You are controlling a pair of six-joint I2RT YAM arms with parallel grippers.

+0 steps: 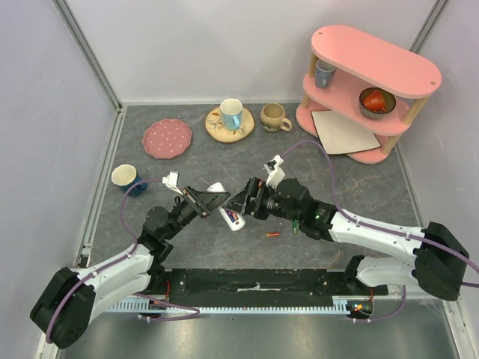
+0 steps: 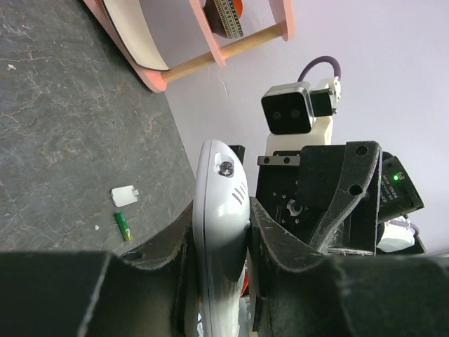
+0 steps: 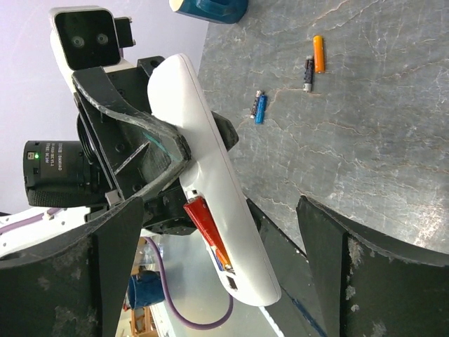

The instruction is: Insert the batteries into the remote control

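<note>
Left gripper (image 1: 212, 202) clamped on remote control (image 1: 231, 216) — right gripper (image 1: 242, 202) spread wide, red battery (image 3: 204, 222) lettering unreadable

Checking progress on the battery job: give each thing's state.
remote control: held off the table, compartment open, red battery inside.
left pincer: shut on the remote control.
right pincer: open.
white cover: off, lying on the table.
orange battery: loose on the table.
blue battery: loose on the table.

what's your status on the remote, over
Left gripper shut on slim white plastic remote control. Right gripper open, jaws at its battery end. Red-orange cylindrical battery in its bay. Nothing blocking.
</note>
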